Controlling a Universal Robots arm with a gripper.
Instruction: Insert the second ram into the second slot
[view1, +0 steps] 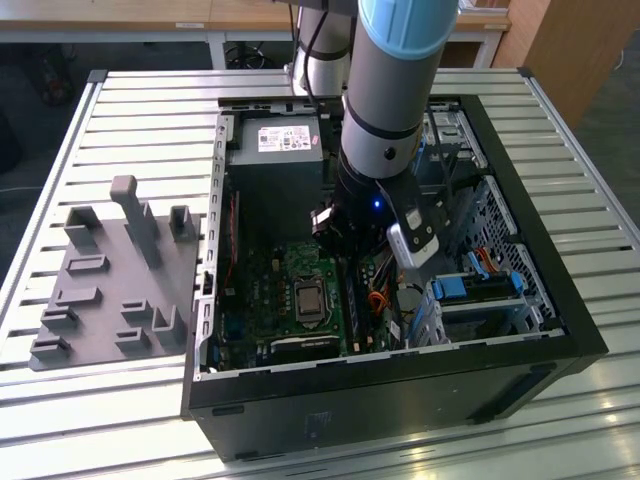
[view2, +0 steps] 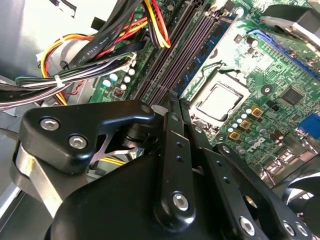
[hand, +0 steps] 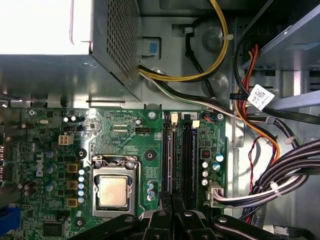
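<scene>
Arm reaching down into the open computer case (view1: 400, 400), pincer above the memory slots.

In the exterior view, a grey fixture tray (view1: 110, 290) lies well to the exterior view's left of the CPU socket (view1: 308, 298), outside the case on the slatted table (view1: 150, 110). The arm (view1: 385, 100) comes down just to the exterior view's right of the CPU socket. In the second wrist view the gripper (view2: 174, 102) hangs near the CPU socket, over the memory slots (view2: 165, 65), its fingers pressed together; whether they pinch anything thin I cannot tell. A blue ram stick (view2: 207, 52) sits seated in the slot nearest the CPU socket; whether it is the second ram I cannot tell. Bundled cables (hand: 295, 165) run beyond the slots, on the side away from the CPU socket.
</scene>
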